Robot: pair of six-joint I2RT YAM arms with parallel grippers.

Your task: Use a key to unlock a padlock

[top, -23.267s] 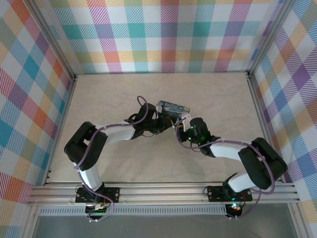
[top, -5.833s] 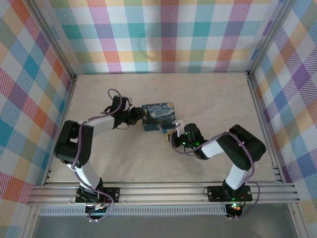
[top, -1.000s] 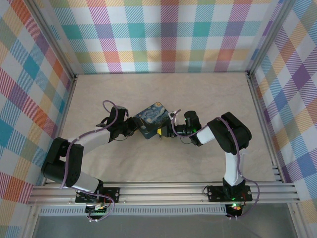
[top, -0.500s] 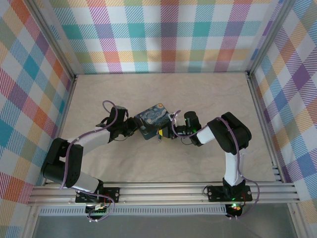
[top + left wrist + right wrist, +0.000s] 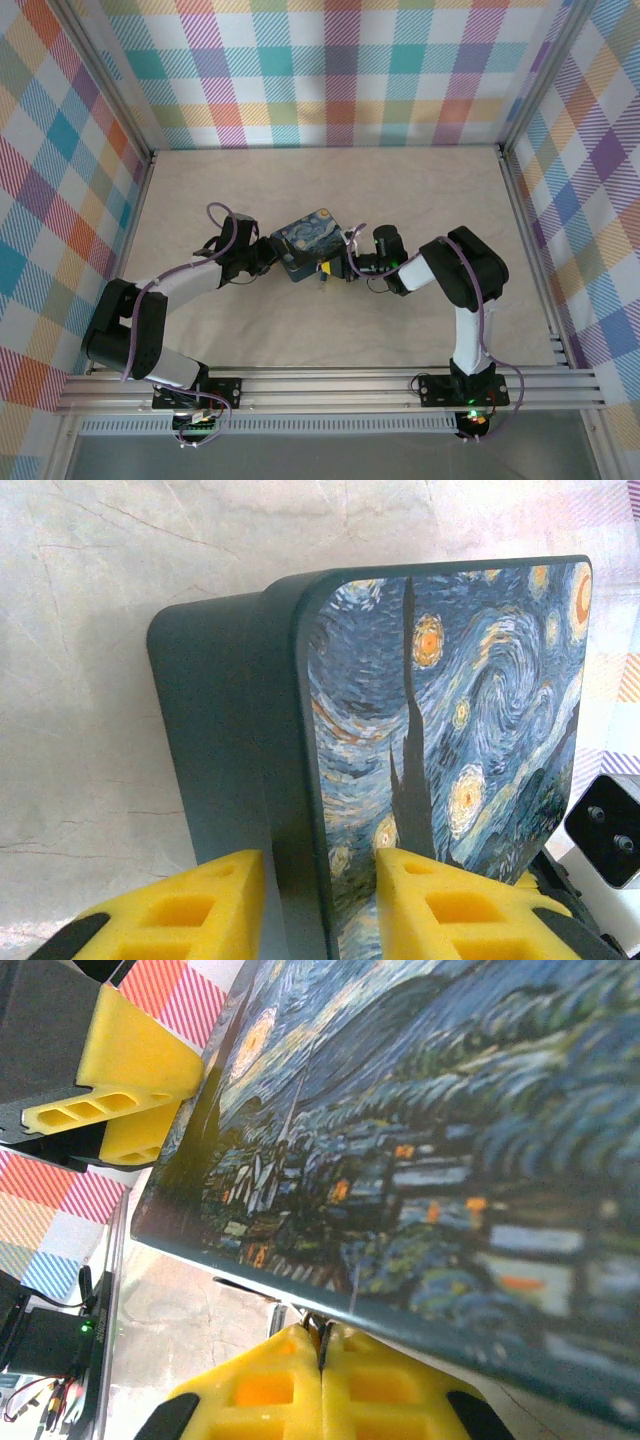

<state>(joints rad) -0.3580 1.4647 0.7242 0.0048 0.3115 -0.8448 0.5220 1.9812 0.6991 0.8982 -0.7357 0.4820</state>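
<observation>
Nearest us, the right jaws are clenched, yellow foam pads (image 5: 262,1385) flat together, a tiny dark metal piece (image 5: 316,1322) at the tip of their seam; key or blue-grey padlock, we cannot tell, nor whether it is pinched. It lies dead ahead, long axis along the seam, pointing at the lower edge of the dark-blue swirly-print box (image 5: 450,1110) just beyond. The right arm is nearer, we judge. Farther off, the left jaws clamp the box's left wall
</observation>
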